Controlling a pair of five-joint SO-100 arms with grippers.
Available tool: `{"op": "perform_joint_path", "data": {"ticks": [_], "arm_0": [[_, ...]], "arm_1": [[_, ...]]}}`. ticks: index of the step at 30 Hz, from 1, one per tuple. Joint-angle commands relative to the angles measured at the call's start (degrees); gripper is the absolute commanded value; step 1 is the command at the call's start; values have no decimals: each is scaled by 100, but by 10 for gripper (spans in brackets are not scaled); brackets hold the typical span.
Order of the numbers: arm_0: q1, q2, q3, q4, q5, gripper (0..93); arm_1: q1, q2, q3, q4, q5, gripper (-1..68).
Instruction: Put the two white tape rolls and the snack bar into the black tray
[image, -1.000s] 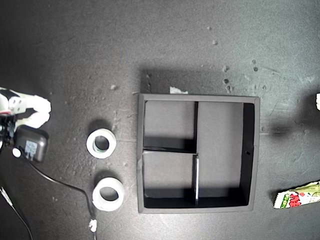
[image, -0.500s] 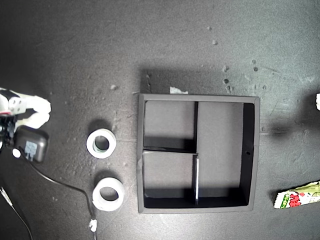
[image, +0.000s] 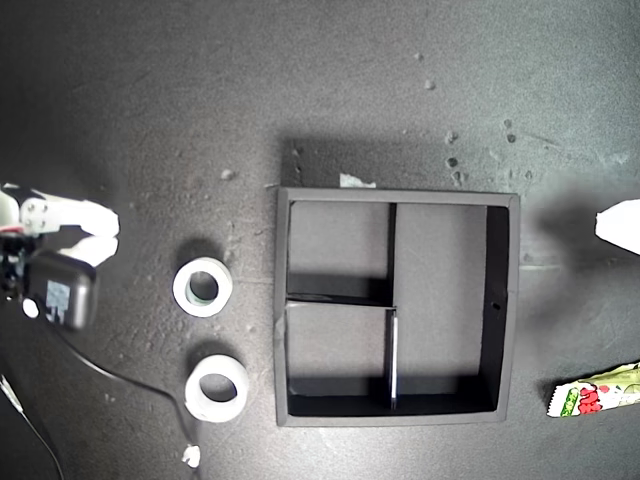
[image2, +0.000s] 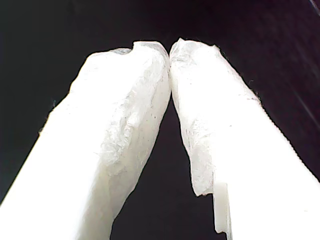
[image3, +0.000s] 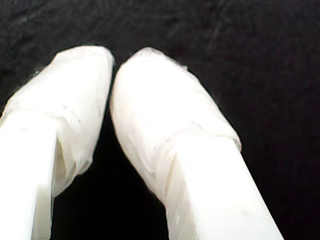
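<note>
Looking along my first gripper (image2: 170, 50): white fingers pinched together at the tips, clasping nothing, over a bare dark table (image2: 280, 45). Looking along my second gripper (image3: 112, 65): likewise closed, with only a sliver of gap and nothing held. Cannot match either wrist view to a particular arm in the exterior view.

Farther out, from above: at the exterior view's left edge, one white arm (image: 70, 218) with its small black wrist camera (image: 62, 293) trailing a cable (image: 120, 365). Beside these, toward the middle, two white tape rolls lying flat and apart: the greenish-cored roll (image: 203, 267), then the plain roll (image: 217, 407) below it. At centre, the black tray (image: 400, 197), all three compartments empty. Beyond it, at the exterior view's right edge, another arm's tip (image: 620, 222), and lower down the snack bar (image: 598, 391), partly cut off by the frame.

Likely trouble from here: reaching a roll with closed jaws and merely shoving it across the table; snagging the cable near the plain roll; pinching the long bar off-centre, leaving it tilted across a divider instead of inside the long compartment.
</note>
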Motion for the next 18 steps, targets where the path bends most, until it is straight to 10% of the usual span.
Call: {"op": "perform_joint_path", "data": {"ticks": [1,10,18], "arm_0": [[264,281,334,-202,-896,0],[677,264,334,-1978,-281,11],[703,264,97,-3067,747,94]], "arm_1": [[97,44,70,-650,993,-1],[457,44,70,-1116,4509,-4],[281,44,70,-2118,3841,-3]]}}
